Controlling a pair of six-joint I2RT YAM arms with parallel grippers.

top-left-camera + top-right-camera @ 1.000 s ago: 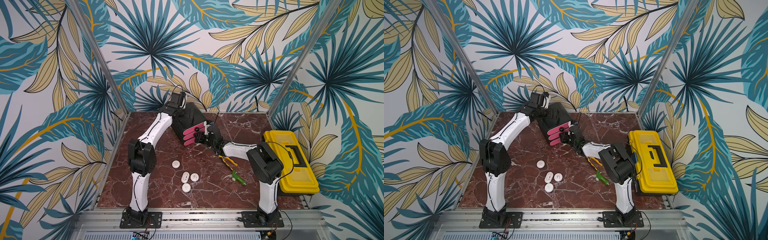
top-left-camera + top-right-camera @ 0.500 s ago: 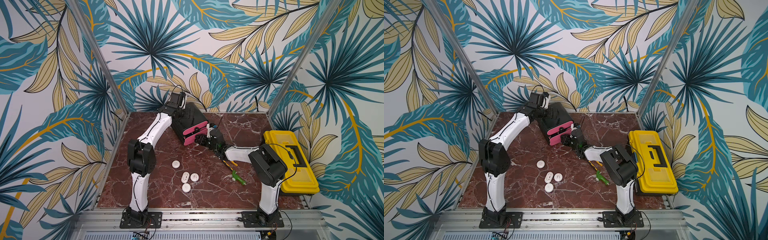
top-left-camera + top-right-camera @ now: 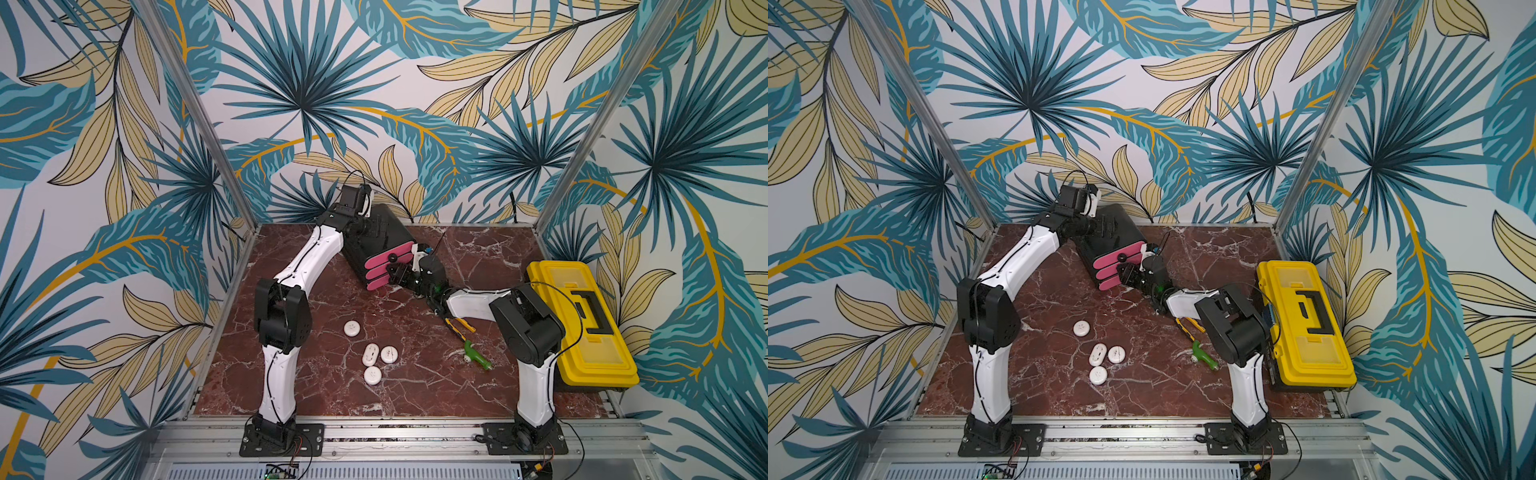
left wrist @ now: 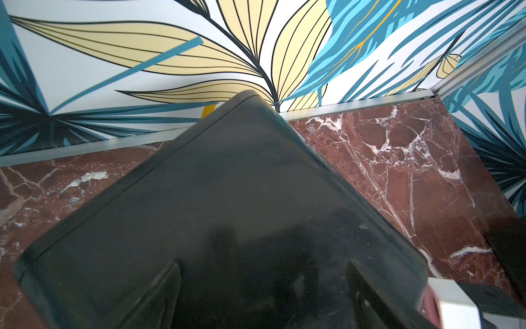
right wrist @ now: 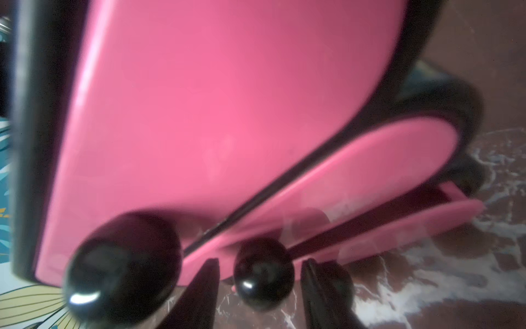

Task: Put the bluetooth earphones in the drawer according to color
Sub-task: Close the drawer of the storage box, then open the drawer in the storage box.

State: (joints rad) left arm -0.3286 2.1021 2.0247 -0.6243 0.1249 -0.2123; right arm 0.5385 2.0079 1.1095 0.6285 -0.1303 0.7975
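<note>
red-brown marble tabletop (image 3: 415, 399), boxed in by leaf-print walls. nearest, well in front of the drawer cabinet (image 3: 384, 239), lie four white earphone cases (image 3: 372, 375): three bunched, one a little closer to the cabinet. no black or lilac case shows in any view. on the right arm's side of the cabinet lie a green tool (image 3: 477, 358) and yellow-handled pliers (image 3: 459, 326), with a yellow toolbox (image 3: 582, 328) further out. at the cabinet's pink front, the right gripper (image 5: 260, 265) has its jaws parted around a black knob (image 5: 263, 275), a gap on each side, pinching nothing. on the cabinet's black shell, the left gripper (image 4: 262, 273) is spread wide, its fingers (image 4: 159, 293) lying along the top. it looks like bracing.

i judge the step to be drawer handling, with the whites not yet stowed. next calls for closing on the knob and pulling straight, or going for a white case. only the right wrist view shows the lowest drawer (image 5: 404, 219) ajar by a slit, and only the top views show the cases.
</note>
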